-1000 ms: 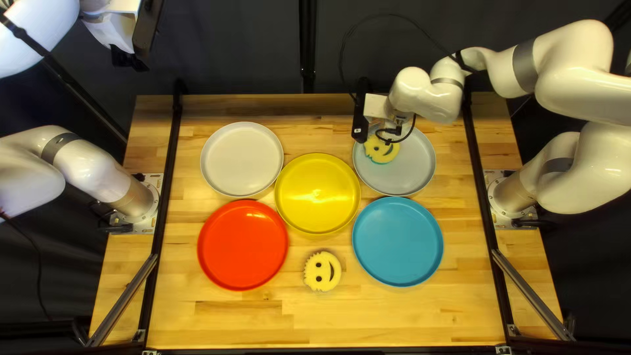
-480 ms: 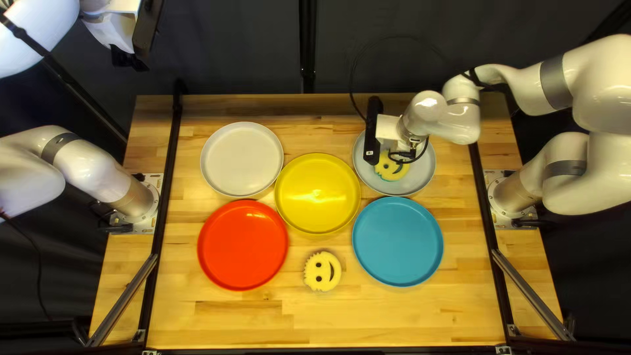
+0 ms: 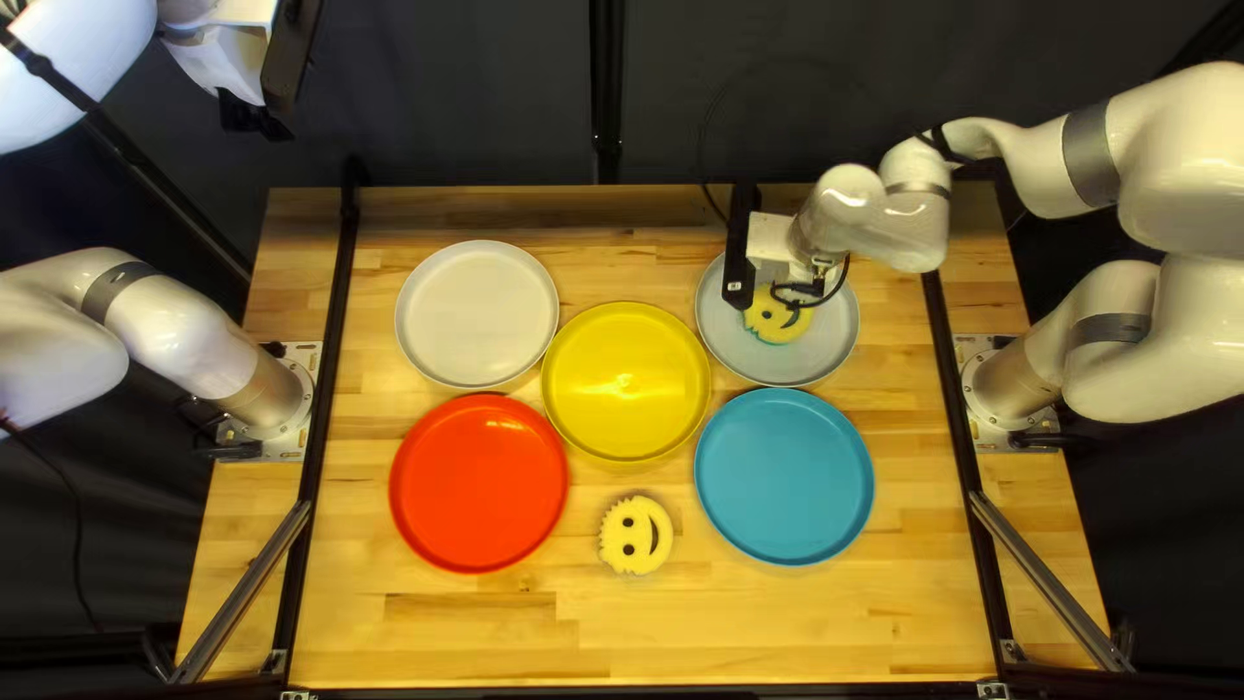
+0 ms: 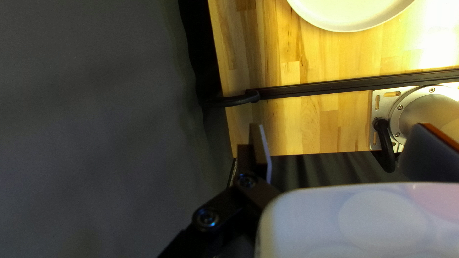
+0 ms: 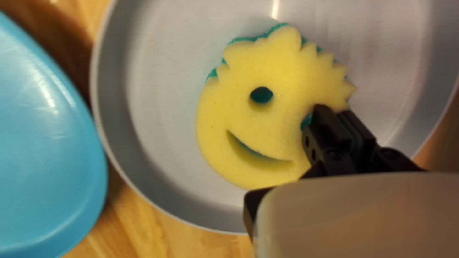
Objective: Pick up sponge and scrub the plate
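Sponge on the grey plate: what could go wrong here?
The sponge might twist or slip away, since the closed right gripper meets it near one edge, not its middle. The grey plate could also slide into the blue plate, which sits close by.

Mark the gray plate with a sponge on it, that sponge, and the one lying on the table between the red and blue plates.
Gray plate (image 5: 165, 95): right wrist view, bare inner surface.
Its sponge (image 5: 272, 122): right wrist view, yellow face.
Other sponge (image 3: 636, 536): top left view, yellow face.
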You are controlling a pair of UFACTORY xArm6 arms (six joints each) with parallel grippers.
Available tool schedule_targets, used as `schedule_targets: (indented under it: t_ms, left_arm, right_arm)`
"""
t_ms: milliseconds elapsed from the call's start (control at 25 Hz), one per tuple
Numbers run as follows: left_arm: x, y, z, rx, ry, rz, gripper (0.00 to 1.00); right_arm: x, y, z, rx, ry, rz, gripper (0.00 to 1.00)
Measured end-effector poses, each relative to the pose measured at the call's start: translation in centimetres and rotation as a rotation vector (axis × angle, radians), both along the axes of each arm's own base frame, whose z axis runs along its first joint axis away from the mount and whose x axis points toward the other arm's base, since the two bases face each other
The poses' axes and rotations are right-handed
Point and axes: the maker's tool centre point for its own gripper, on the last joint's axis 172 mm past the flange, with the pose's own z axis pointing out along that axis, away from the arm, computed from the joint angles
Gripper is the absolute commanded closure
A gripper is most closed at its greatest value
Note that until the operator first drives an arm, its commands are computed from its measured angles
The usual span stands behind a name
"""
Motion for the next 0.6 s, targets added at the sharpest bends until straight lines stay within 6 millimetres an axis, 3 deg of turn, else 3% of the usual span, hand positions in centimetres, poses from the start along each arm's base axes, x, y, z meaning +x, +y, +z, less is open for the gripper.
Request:
schedule_targets:
  t_ms: [240,600]
  left_arm:
    - [0.0,0.0,0.0,0.000,0.000,0.000,0.00]
    - [0.0,0.0,0.0,0.000,0.000,0.000,0.00]
  right_arm:
    - [-0.2,-1.2,0.3,0.010,-0.018,0.058,1.00]
    - [-1.1,2.2,-0.3,0.024,-0.029,0.184,1.00]
